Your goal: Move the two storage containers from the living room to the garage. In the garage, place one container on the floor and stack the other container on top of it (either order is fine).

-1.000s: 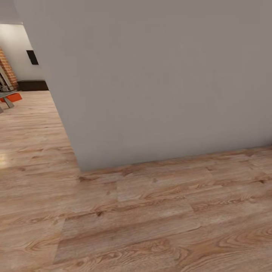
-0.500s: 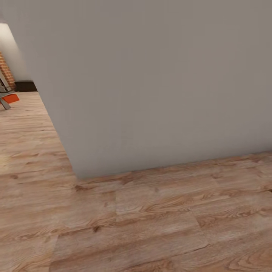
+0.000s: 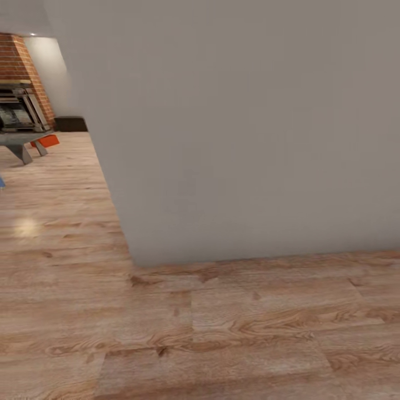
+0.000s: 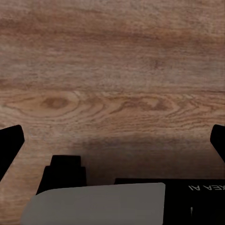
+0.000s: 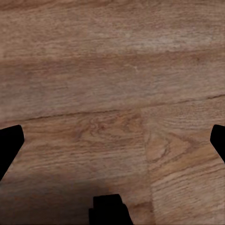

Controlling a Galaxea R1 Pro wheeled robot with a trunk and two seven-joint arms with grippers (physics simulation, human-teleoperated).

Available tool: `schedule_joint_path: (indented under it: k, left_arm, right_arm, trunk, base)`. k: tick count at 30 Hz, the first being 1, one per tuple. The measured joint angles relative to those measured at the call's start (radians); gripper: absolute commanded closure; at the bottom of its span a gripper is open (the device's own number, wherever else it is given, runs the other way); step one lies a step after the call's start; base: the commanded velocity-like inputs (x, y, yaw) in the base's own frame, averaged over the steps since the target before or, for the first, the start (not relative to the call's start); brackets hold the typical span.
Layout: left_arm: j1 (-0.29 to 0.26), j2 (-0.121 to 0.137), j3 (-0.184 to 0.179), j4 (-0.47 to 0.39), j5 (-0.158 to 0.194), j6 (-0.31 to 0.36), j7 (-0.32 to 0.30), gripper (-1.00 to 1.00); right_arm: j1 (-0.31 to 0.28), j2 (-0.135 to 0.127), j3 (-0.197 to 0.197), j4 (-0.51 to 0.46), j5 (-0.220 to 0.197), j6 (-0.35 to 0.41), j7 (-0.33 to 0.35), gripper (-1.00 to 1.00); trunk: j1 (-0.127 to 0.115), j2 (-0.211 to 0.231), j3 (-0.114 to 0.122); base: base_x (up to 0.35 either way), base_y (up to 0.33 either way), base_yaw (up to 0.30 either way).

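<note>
Far off at the left of the head view, one orange-red storage container (image 3: 49, 140) rests on the living room's light wood floor, partly hidden behind a grey table leg (image 3: 23, 153). In the left wrist view my left gripper (image 4: 112, 140) hangs open over bare wood planks, its black fingertips (image 4: 10, 140) wide apart with nothing between them. My right gripper (image 5: 112, 140) is likewise open above the planks, its fingertips (image 5: 9, 140) at the picture's edges.
A large grey wall (image 3: 239, 128) stands close ahead, its corner (image 3: 132, 261) meeting the wood floor (image 3: 222, 328). Left of the corner the floor runs on to a red-brick fireplace (image 3: 19, 61) and a low dark bench (image 3: 70, 123).
The camera has turned: the wall corner sits further right in the picture, and the brick fireplace and grey table have come into sight at the left. The container itself has not moved.
</note>
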Motion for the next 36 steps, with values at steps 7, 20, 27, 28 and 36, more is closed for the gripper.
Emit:
schedule_joint_path:
  k: [7,20,27,28,36]
  left_arm:
    - [0.000,0.000,0.000,0.000,0.000,0.000,0.000,-1.00]
    - [0.000,0.000,0.000,0.000,0.000,0.000,0.000,-1.00]
    - [0.000,0.000,0.000,0.000,0.000,0.000,0.000,-1.00]
    - [0.000,0.000,0.000,0.000,0.000,0.000,0.000,-1.00]
    - [0.000,0.000,0.000,0.000,0.000,0.000,0.000,-1.00]
  right_arm:
    - [0.000,0.000,0.000,0.011,0.000,0.000,0.000,-1.00]
    - [0.000,0.000,0.000,0.013,0.000,0.000,0.000,-1.00]
    - [0.000,0.000,0.000,0.013,0.000,0.000,0.000,-1.00]
    - [0.000,0.000,0.000,0.013,0.000,0.000,0.000,-1.00]
    - [0.000,0.000,0.000,0.014,0.000,0.000,0.000,-1.00]
  trunk:
    - [0.000,0.000,0.000]
    - [0.000,0.000,0.000]
    - [0.000,0.000,0.000]
    - [0.000,0.000,0.000]
    - [0.000,0.000,0.000]
  base:
    - [0.114,0.291,0.294]
    - [0.021,0.312,0.295]
    - [0.183,0.299,0.296]
    - [0.257,0.256,0.296]
    - [0.287,0.219,0.296]
